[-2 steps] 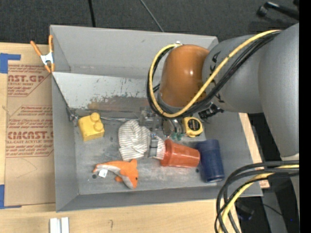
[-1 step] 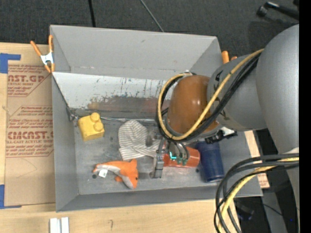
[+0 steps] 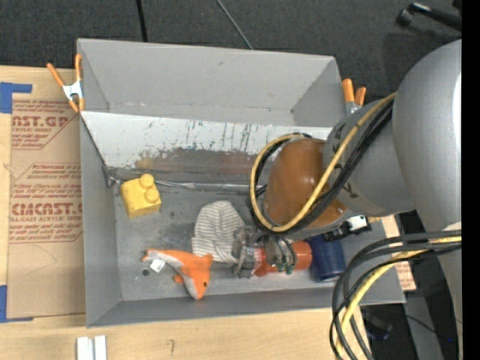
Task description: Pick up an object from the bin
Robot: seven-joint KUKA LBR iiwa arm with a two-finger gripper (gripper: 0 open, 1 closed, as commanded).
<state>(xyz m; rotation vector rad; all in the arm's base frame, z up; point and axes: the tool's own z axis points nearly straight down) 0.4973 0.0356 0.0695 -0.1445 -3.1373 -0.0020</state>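
My gripper is low in the bin near the front wall, right of centre. Its fingers stand over a red cylindrical object that lies on its side and pokes out to the right of them. I cannot make out whether the fingers close on it. A striped grey-white cloth lies bunched just left of the gripper, touching it. An orange and white plush toy lies further left along the front wall.
A yellow toy brick sits at the left back of the floor. A dark blue object rests in the front right corner beside the red cylinder. The arm's orange cover and cables hang above the right side.
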